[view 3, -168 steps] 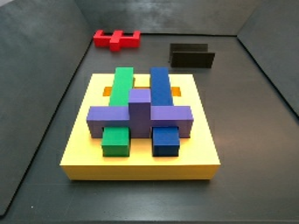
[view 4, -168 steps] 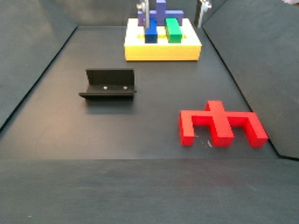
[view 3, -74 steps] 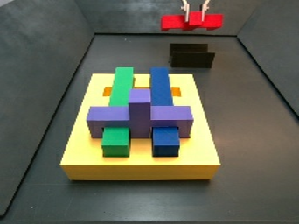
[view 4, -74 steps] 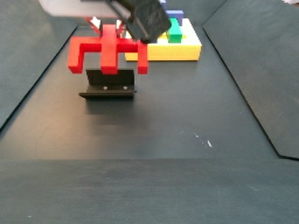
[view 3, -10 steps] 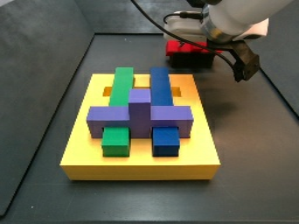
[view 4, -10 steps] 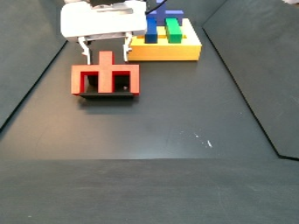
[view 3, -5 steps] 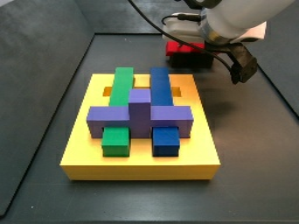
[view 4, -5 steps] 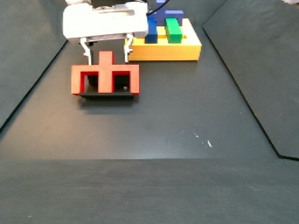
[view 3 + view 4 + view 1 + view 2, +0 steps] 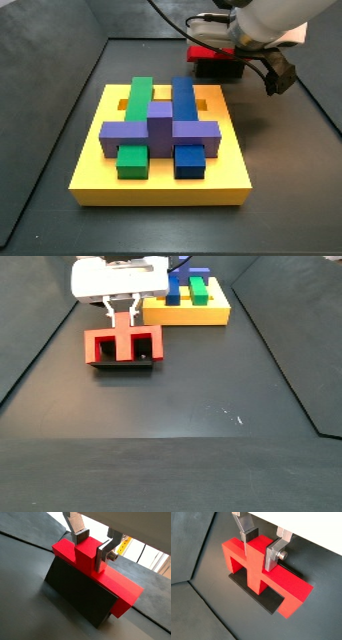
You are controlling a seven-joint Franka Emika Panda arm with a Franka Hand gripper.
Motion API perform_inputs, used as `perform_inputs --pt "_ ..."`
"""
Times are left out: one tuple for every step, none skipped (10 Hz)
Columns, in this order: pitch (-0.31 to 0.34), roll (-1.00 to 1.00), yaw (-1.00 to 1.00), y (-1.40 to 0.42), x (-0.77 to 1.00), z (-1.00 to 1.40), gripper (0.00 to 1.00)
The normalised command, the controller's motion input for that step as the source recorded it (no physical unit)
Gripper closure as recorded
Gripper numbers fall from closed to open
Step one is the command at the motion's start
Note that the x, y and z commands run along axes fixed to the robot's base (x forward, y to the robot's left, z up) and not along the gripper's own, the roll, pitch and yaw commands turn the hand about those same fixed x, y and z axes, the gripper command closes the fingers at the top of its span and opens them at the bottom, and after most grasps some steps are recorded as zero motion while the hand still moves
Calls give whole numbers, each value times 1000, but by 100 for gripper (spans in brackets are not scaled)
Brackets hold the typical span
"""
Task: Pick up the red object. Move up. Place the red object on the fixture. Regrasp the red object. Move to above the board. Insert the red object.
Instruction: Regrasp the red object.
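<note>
Wrist views show gripper (image 9: 262, 545) fingers flanking red object (image 9: 261, 577) stem

Even soft light, faint shadows, sharp focus with the gripper (image 9: 261, 546) close up

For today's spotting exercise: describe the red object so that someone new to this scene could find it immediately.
Start at the yellow board; nearer the camera stands the black fixture. The red object rests on it, the end effector straddling its central stem. It is the only bright red piece; the board's blocks are green, blue and purple.
</note>
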Motion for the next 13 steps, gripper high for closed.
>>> perform_inputs --pt "0 0 0 0 0 0 100" --pt "0 0 0 0 0 0 100" --pt "0 0 0 0 0 0 100" --pt "0 0 0 0 0 0 100" --pt "0 0 0 0 0 0 100" --pt "0 0 0 0 0 0 100" --pt "0 0 0 0 0 0 100" --pt "0 0 0 0 0 0 100" --pt "0 0 0 0 0 0 100" --pt "0 0 0 0 0 0 100" --pt "0 0 0 0 0 0 100" --pt "0 0 0 0 0 0 100" --pt "0 0 0 0 0 0 100"
